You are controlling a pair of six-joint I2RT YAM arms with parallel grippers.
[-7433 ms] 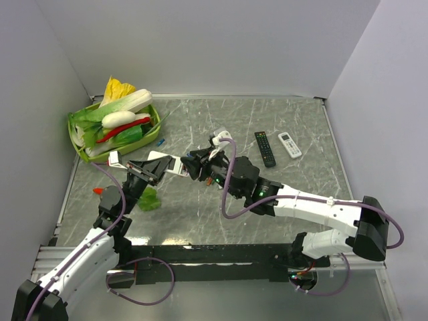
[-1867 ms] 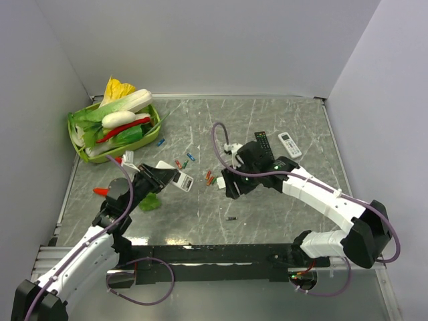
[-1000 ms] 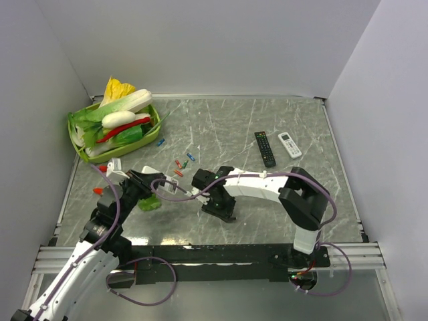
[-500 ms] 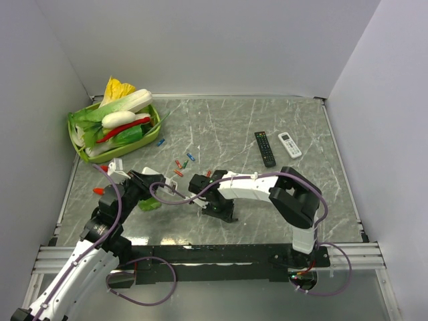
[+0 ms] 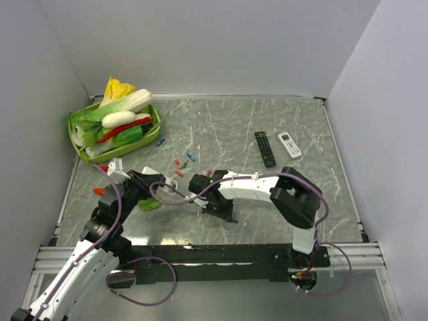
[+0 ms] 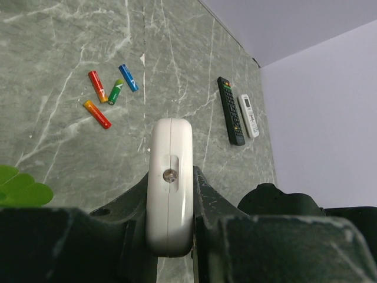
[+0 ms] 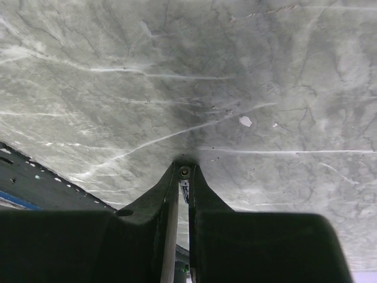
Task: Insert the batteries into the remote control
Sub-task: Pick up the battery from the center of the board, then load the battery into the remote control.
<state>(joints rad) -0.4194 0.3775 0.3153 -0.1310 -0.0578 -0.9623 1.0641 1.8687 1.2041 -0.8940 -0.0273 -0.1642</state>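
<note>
The remote control (image 6: 169,177) shows edge-on as a white rounded body, and my left gripper (image 6: 169,197) is shut on it above the near-left table; from above it is the white piece (image 5: 174,184) at the left gripper (image 5: 164,187). Loose batteries lie on the table: red (image 6: 96,78), green (image 6: 115,92), blue (image 6: 128,77) and orange-red (image 6: 97,114). Others lie at centre (image 5: 178,164), (image 5: 208,173). My right gripper (image 5: 223,212) points down at the table, its jaws (image 7: 184,177) pinched on the end of a thin dark battery (image 7: 185,171).
A green basket (image 5: 83,152) of vegetables stands at the far left, with a blue battery (image 5: 160,142) beside it. A long black remote (image 5: 265,148) and an all-white remote (image 5: 289,144) lie at right. A green leaf (image 5: 150,202) and a red piece (image 5: 99,191) lie by the left arm.
The right gripper's jaws have drawn together around the thin dark battery on the table, and its arm has edged slightly left. The left arm and the remote control have moved lower.
</note>
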